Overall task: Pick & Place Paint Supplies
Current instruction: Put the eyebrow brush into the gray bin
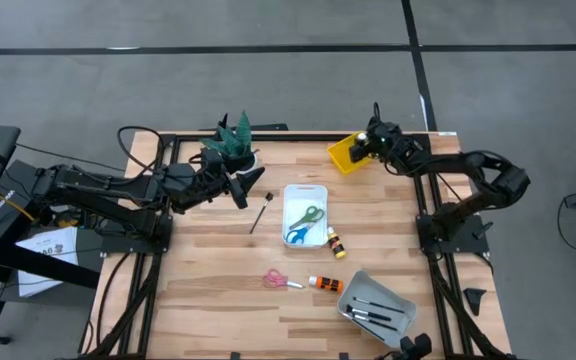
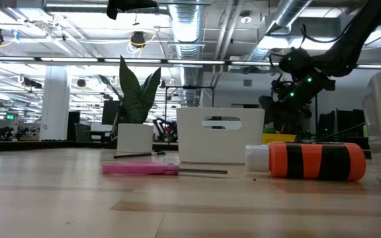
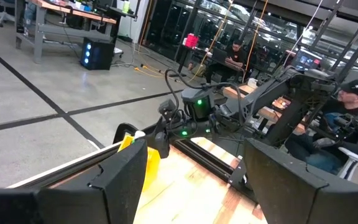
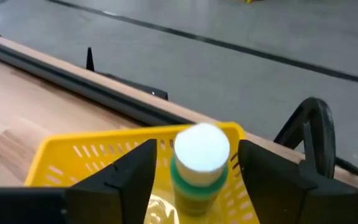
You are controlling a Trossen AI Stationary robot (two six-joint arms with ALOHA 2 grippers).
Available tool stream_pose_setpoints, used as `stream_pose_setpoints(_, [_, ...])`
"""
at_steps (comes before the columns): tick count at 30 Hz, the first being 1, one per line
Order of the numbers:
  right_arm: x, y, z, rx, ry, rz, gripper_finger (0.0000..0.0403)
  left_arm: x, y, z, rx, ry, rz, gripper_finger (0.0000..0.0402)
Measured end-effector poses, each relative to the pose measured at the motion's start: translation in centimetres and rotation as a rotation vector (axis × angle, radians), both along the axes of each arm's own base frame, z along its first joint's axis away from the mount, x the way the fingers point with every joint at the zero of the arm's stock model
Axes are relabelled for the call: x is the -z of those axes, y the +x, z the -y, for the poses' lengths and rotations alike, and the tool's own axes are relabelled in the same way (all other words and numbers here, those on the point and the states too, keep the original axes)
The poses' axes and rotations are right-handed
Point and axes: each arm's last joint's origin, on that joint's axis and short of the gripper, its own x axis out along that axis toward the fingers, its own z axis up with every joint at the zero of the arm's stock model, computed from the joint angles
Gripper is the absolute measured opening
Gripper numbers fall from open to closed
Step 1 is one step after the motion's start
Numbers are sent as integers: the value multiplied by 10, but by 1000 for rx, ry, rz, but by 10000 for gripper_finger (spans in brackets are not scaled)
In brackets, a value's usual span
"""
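Note:
My right gripper (image 1: 366,146) hangs over the yellow tray (image 1: 345,156) at the table's far right, opening around a green paint bottle with a white cap (image 4: 199,163). My left gripper (image 1: 251,186) is open and empty, raised beside the potted plant (image 1: 235,140). A dark-handled brush (image 1: 260,212) lies flat on the table near it. Green and blue scissors (image 1: 304,224) lie in the white tray (image 1: 305,190). Pink scissors (image 1: 279,280), an orange bottle (image 1: 325,285) and a small yellow bottle (image 1: 335,242) lie on the table. My right gripper has the green bottle between its two fingers (image 4: 135,171), which stand on either side of the body just below the cap (image 4: 194,183). The fingers come from above, slanting down. The bottle stands upright, cap toward the wrist, over the yellow tray's inside; the picture's edge cuts off its lower end.
A grey tray (image 1: 393,298) with dark brushes stands at the near right. In the low view the orange bottle (image 2: 309,160) and pink scissors (image 2: 147,169) lie in front of the white tray (image 2: 220,135). People sit at desks beyond the table (image 3: 353,118).

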Motion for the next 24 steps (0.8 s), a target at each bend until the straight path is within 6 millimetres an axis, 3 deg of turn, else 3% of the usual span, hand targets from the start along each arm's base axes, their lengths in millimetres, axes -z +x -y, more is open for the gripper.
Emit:
stream_pose_setpoints(11, [-38,-11,-12,-1,-85,78,200,0,0,0,0,0,0,260])
stream_pose_setpoints(24, [-64,-28,-63,-73,36,51,181,0,0,0,0,5,-4,260])
